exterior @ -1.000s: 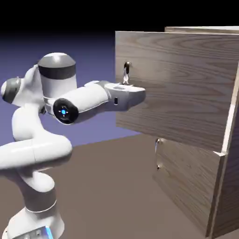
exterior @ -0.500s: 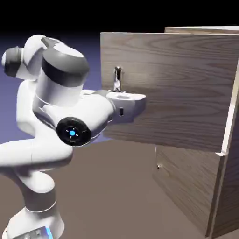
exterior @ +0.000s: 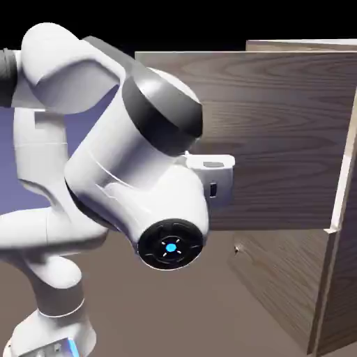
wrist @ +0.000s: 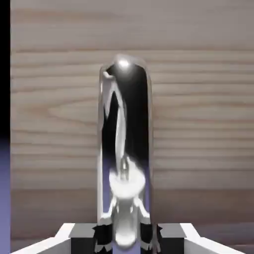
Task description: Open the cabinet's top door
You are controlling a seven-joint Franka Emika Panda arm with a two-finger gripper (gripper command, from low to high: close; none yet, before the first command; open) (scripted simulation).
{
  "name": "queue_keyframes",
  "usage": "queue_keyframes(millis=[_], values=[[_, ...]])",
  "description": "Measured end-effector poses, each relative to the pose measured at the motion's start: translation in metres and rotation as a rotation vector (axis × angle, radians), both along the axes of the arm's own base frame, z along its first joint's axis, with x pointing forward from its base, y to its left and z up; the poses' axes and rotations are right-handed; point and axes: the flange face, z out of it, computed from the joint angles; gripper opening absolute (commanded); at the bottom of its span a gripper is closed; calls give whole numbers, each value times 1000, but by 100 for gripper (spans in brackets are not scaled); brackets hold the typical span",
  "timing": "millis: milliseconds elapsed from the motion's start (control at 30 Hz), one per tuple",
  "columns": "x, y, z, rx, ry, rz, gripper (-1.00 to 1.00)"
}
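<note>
Door (exterior: 286, 139), the upper one, is shown swung well out from the cabinet (exterior: 345, 300), which stands at the exterior view's right; its free edge is reached out toward the arm (exterior: 49, 233). Below it, the lower door (exterior: 286, 282) is seen closed. The opening appears largely done; what is left, it seems, is perhaps a little more swing, then the handle (wrist: 124, 144) being let go. In the hand view, the long silver handle is seen running down the middle, in front of wood grain, into the end effector (wrist: 125, 237). Its two tips are closed around the handle's near part, one on each side, parted only by the bar's width. In the exterior view, that grip is hidden behind the arm, so it can be judged only from the hand view.
</note>
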Motion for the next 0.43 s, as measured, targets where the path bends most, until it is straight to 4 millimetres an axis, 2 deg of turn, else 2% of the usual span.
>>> queue_keyframes(millis=[400,433], values=[[21,-89,0,0,0,258,-100],[22,-91,0,0,0,264,100]])
